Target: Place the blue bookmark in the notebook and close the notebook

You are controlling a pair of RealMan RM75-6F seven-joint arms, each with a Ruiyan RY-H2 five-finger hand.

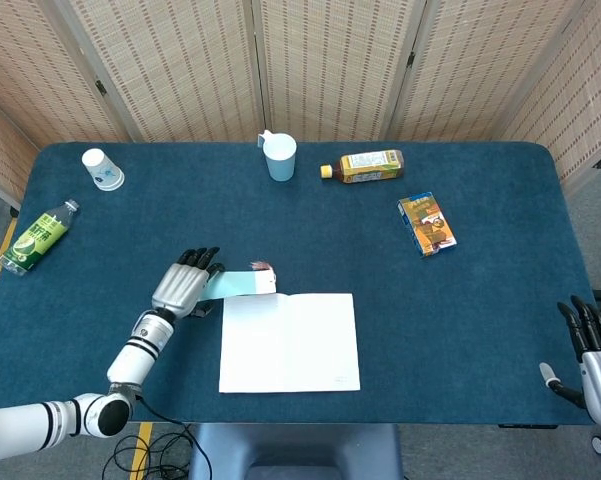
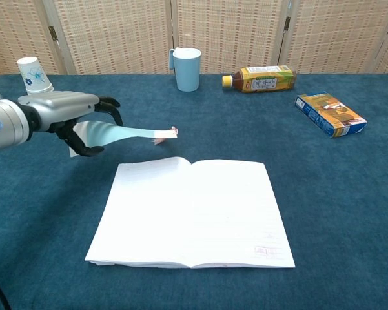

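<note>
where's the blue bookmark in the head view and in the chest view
Head view: the blue bookmark sits left of centre, held by the left hand, its tip by the middle of the top edge of the open notebook.
Chest view: the blue bookmark is at upper left, lifted off the table, above the notebook's far left corner.
Shared landmark: the light blue cup at the table's far edge.
</note>
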